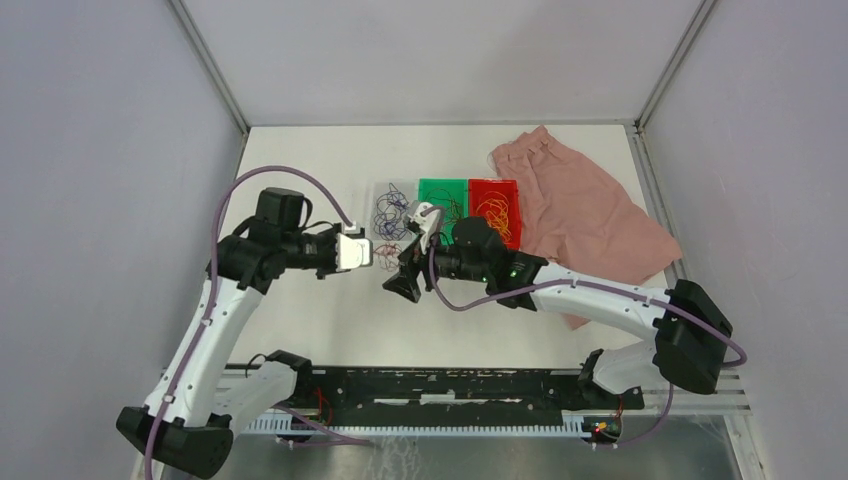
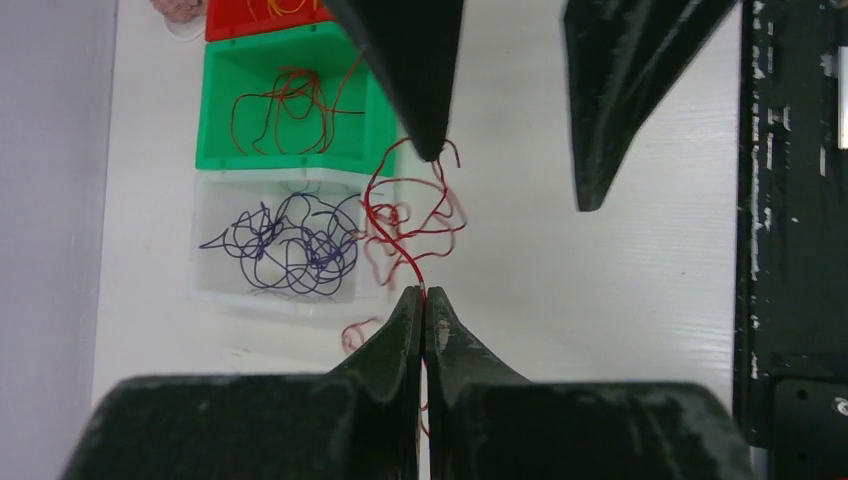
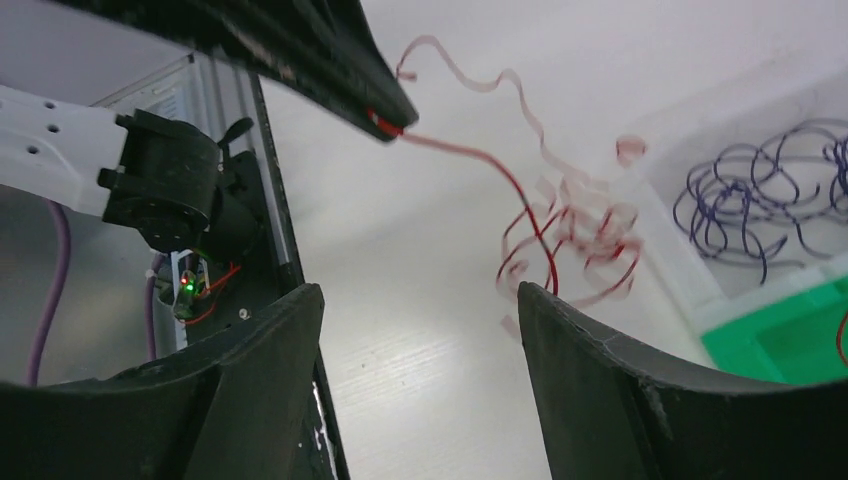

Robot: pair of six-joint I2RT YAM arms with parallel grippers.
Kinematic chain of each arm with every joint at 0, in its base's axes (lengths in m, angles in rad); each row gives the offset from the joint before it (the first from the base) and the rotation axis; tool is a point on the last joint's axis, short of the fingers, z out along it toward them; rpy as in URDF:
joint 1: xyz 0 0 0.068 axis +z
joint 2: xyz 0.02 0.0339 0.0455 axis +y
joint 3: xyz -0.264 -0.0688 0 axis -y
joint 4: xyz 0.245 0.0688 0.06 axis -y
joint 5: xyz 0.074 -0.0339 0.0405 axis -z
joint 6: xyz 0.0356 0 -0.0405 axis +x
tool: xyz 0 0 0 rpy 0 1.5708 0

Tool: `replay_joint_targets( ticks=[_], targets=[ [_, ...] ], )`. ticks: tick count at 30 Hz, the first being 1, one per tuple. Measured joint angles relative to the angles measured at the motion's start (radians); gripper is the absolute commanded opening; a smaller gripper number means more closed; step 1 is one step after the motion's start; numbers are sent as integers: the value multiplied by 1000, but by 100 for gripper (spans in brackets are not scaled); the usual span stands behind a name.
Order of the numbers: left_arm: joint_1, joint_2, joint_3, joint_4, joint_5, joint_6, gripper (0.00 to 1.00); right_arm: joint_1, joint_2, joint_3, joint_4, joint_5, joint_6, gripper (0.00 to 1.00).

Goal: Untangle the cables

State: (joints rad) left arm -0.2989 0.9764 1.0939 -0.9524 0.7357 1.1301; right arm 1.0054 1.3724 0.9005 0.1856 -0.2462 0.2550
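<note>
Untangling of thin wires, step of drawing one strand free. The left gripper (image 2: 422,300) has its jaws pressed together on one end of the red cable (image 2: 398,250), pinching it right at the fingertips. The right gripper (image 2: 511,180) faces it with its jaws spread wide and grips nothing, though the tip of one finger meets the far loop of the same strand. The red cable runs from the pinch in loose curls above the white table (image 2: 520,330), just beside the near corner of the clear tray (image 2: 215,292). The purple cables (image 2: 290,245) lie coiled in that tray. Beyond it, the green tray (image 2: 215,125) holds reddish strands and the red tray (image 2: 230,25) holds orange-yellow ones. The step appears to be the separation and carrying of the red strand, probably to the green tray. To do it well, the left pinch should stay firm and the lift slow, since so fine a wire slips easily. The curls should be raised clear of the clear tray's rim before any sideways travel, so that they do not hook the purple coils. The open right fingers should stay out of the loops.
</note>
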Motion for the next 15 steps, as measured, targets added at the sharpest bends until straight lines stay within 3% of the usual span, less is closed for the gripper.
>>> replay_joint_targets(
  ticks=[7,15],
  targets=[
    [0,-66,23,-188,7,108,3,0,29,100,34,-120,-55,74],
    [0,-137,75,-228,23,159,3,-2,22,101,65,-287,-7,72]
  ],
)
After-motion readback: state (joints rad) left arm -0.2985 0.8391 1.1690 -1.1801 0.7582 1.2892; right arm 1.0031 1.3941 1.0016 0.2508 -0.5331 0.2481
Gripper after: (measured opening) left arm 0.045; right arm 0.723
